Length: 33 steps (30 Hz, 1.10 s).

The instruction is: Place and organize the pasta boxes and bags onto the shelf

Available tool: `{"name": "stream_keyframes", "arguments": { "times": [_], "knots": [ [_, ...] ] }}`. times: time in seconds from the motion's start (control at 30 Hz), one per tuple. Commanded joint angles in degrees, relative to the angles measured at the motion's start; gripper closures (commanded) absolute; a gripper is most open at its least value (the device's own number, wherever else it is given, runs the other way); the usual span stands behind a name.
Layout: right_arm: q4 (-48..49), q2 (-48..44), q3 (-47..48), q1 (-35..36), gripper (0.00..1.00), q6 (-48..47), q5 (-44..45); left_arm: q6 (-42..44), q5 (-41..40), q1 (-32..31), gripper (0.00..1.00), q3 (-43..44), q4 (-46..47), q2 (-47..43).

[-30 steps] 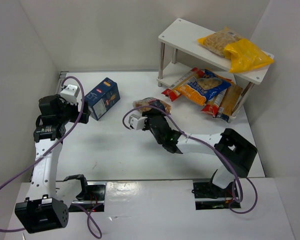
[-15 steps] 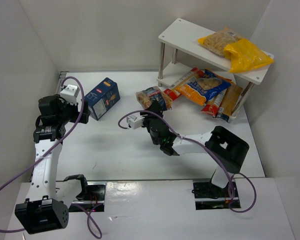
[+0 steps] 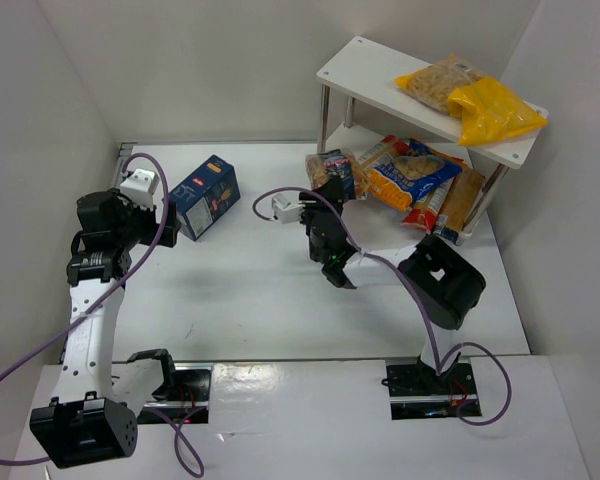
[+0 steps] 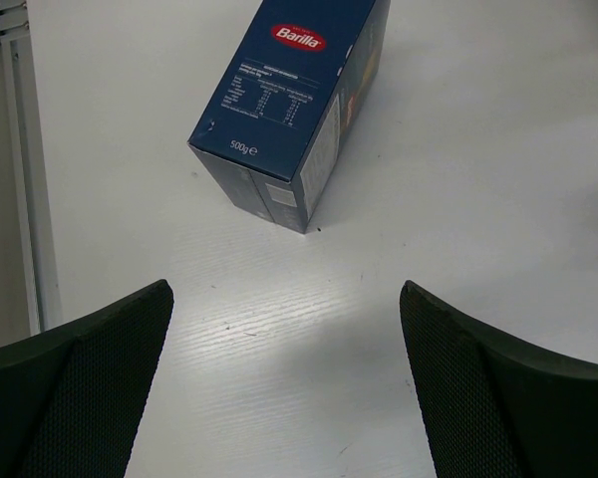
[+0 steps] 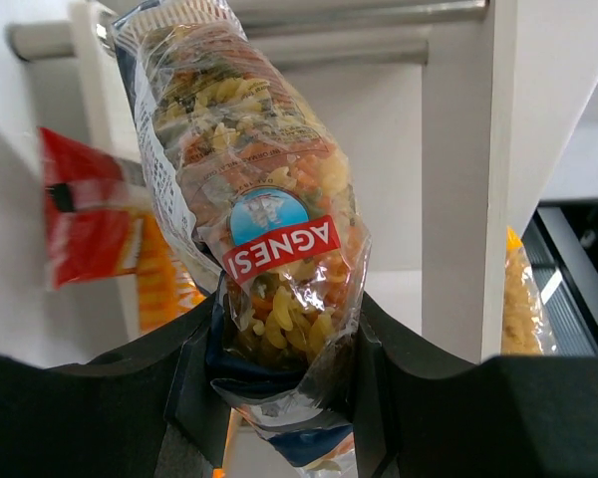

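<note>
The right pincer (image 5: 279, 344) pinches the lower end of a clear bag (image 5: 269, 199) of mixed-colour spiral pasta, red label facing the wrist camera; the bag sits just beside the near left leg of the shelf (image 3: 370, 75), which stands at the far right corner of the surface (image 3: 250, 290); two yellowish bags (image 3: 475, 100) lie on the top board and several more bags (image 3: 420, 180) on the lower one; the left pincer (image 4: 286, 299) is spread wide, holding nothing, near but apart from the blue box (image 4: 289, 110) lying toward the far left corner.
</note>
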Motion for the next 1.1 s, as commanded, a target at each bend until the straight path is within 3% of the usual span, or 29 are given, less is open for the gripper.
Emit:
{"name": "stream_keyframes", "arguments": {
  "times": [0.0,0.4,0.73,1.07],
  "knots": [
    [14.7,0.4,6.0,-1.9,1.0,-2.7,-0.1,-0.3,0.6,0.4,0.0,-0.3,1.7,-1.0],
    [21.5,13.5,16.0,-8.4,1.0,-7.2,-1.2,0.8,1.8,0.4,0.0,-0.3,0.6,-1.0],
    [24.0,18.1,20.6,-10.1,1.0,-6.1,-1.2,0.8,1.8,0.4,0.0,-0.3,0.6,-0.5],
    [28.9,25.4,28.4,-13.9,1.0,-11.0,-2.3,1.3,1.8,0.9,0.0,-0.3,0.6,0.1]
  ]
}}
